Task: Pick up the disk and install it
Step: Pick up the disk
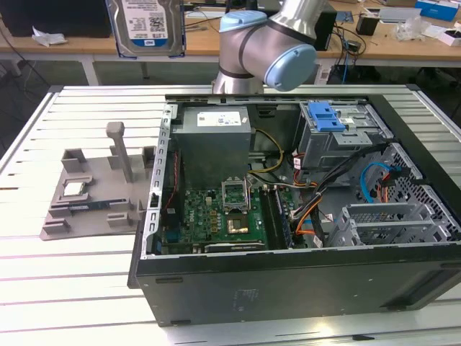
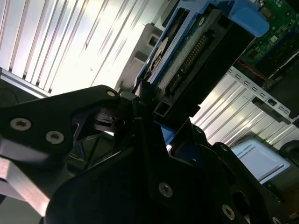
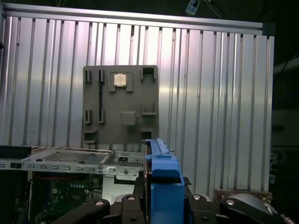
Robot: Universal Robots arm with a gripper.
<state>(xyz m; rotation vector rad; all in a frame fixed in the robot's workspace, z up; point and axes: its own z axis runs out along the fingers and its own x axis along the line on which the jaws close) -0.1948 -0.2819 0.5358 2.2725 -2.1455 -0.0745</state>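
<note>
The black 2-fingered gripper (image 2: 148,100) is clamped on the disk (image 1: 146,25), a rectangular silver metal hard drive with a blue-and-white label, clipped in a blue plastic carrier frame. In the second wrist view its jaws pinch one end of the frame, probably so that the drive body and its connector edge are left free for seating.

The disk hangs upright, well above the open black computer case (image 1: 288,288), toward the side of the case that faces the grey plastic parts tray (image 1: 79,216). The case lies on its side with the panel off. That leaves its silver metal drive cage (image 1: 338,148), topped by a bare blue plastic bracket (image 1: 324,115), reachable from above. On the tray beside the case rests 1 small square silver chip (image 1: 74,189).

The pick-up looks done; the install is not.
</note>
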